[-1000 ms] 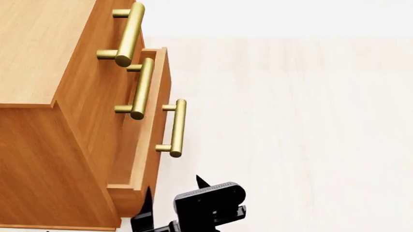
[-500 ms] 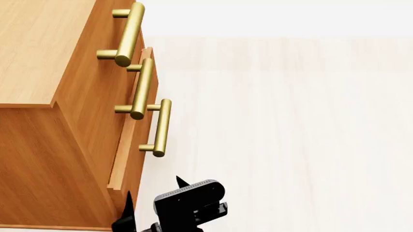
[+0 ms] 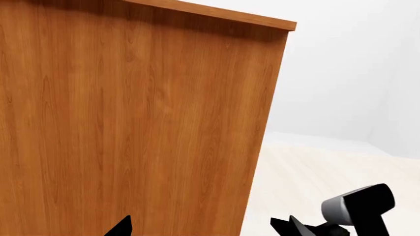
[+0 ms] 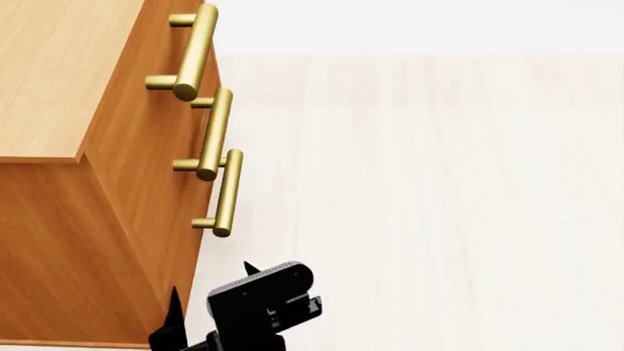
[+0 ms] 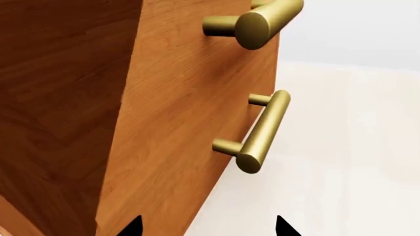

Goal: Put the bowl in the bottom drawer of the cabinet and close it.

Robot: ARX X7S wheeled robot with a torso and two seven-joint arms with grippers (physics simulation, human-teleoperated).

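No readable text, labels, brands or numbers appear in any view.

Bowl not visible in any view. Cabinet [image 4: 58, 219] cut off at left + top edges of head view; interior hidden, bottom drawer [image 4: 185, 241] front seen edge-on only. Right gripper [image 5: 206, 228]: only 2 fingertips show at frame edge. Left gripper [image 3: 203, 228] likewise mostly cut off; jaw state unclear in head view
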